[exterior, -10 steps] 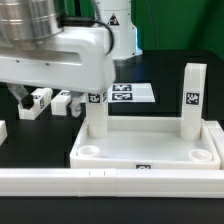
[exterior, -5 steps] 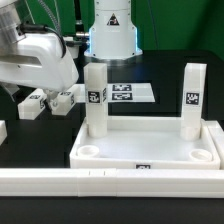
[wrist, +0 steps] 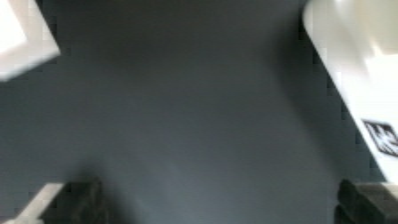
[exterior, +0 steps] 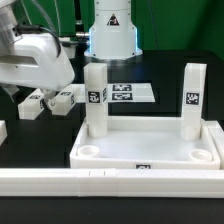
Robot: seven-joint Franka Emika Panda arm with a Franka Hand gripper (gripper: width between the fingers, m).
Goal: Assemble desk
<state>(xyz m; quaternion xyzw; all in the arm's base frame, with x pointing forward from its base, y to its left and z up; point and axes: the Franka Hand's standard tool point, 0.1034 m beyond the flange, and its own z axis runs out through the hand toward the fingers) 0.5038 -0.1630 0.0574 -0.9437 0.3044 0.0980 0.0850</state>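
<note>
The desk's white tray-like tabletop [exterior: 150,150] lies on the black table. Two white block legs stand upright in its far corner sockets, one on the exterior view's left [exterior: 96,100] and one on the right [exterior: 193,98]. Two more legs [exterior: 35,103] [exterior: 66,100] lie loose left of the tabletop. The arm's white hand [exterior: 35,62] hangs above those loose legs. In the blurred wrist view my gripper [wrist: 210,205] is open over bare dark table, with nothing between its fingers [wrist: 63,205]. A white tagged part [wrist: 365,100] shows at that frame's edge.
The marker board [exterior: 130,93] lies flat behind the tabletop. A long white rail [exterior: 110,178] runs along the front. The robot's base [exterior: 110,25] stands at the back. A small white piece [exterior: 3,131] sits at the far left edge.
The hand has left the left upright leg and swung to the exterior view's left, over the loose legs. That leg stays standing in its socket. The jaws stayed open.
</note>
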